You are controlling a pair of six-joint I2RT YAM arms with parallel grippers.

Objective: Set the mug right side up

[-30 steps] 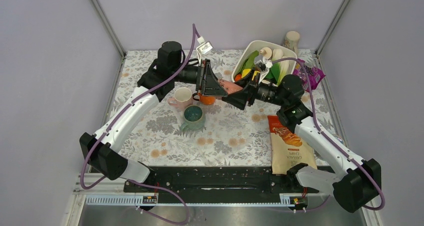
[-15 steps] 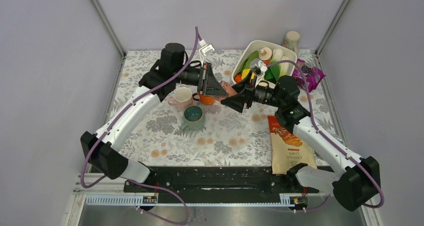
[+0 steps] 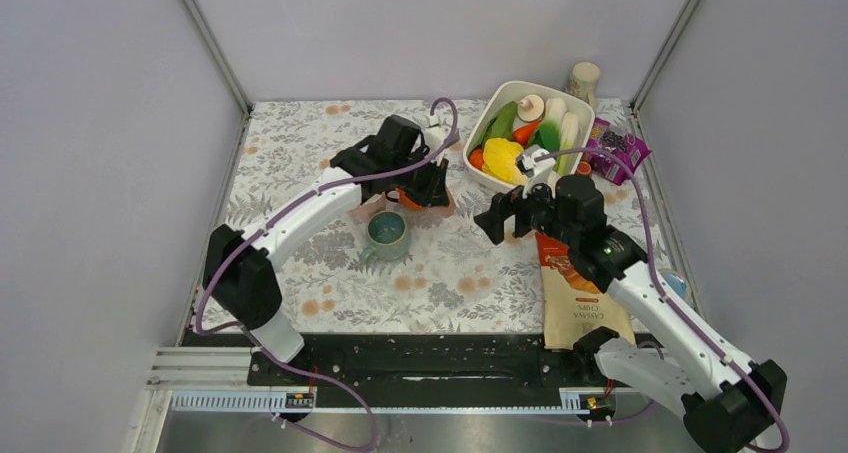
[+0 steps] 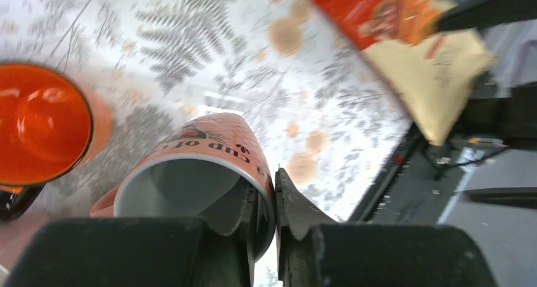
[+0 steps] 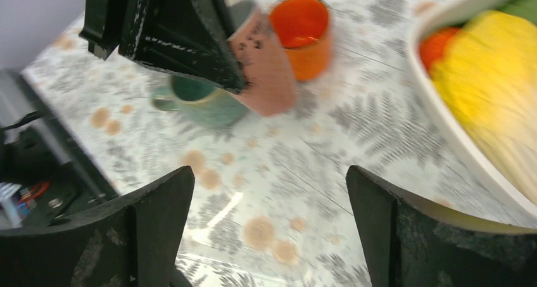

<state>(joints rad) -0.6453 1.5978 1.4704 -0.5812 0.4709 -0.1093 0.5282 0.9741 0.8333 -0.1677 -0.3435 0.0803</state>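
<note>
The salmon mug (image 4: 209, 147) with black lettering is held tilted over the floral table, mouth up toward the left wrist and base down; it also shows in the right wrist view (image 5: 266, 65). My left gripper (image 4: 266, 192) is shut on its rim, one finger inside and one outside. From above, the left gripper (image 3: 428, 183) covers the mug. Whether the base touches the table I cannot tell. My right gripper (image 3: 503, 216) is open and empty, to the right of the mug and apart from it, its jaws wide over bare table (image 5: 269, 198).
An upright orange mug (image 3: 408, 199) stands just left of the held mug and a teal mug (image 3: 386, 230) to its near left. A white bowl (image 3: 520, 85) of vegetables is at the back right. A snack bag (image 3: 580, 298) lies at the right front, a purple packet (image 3: 620, 151) by the bowl.
My right gripper has let go of the mug and drawn back to the right, now open. My left arm has swung down and turned the mug mouth-up toward the table.
</note>
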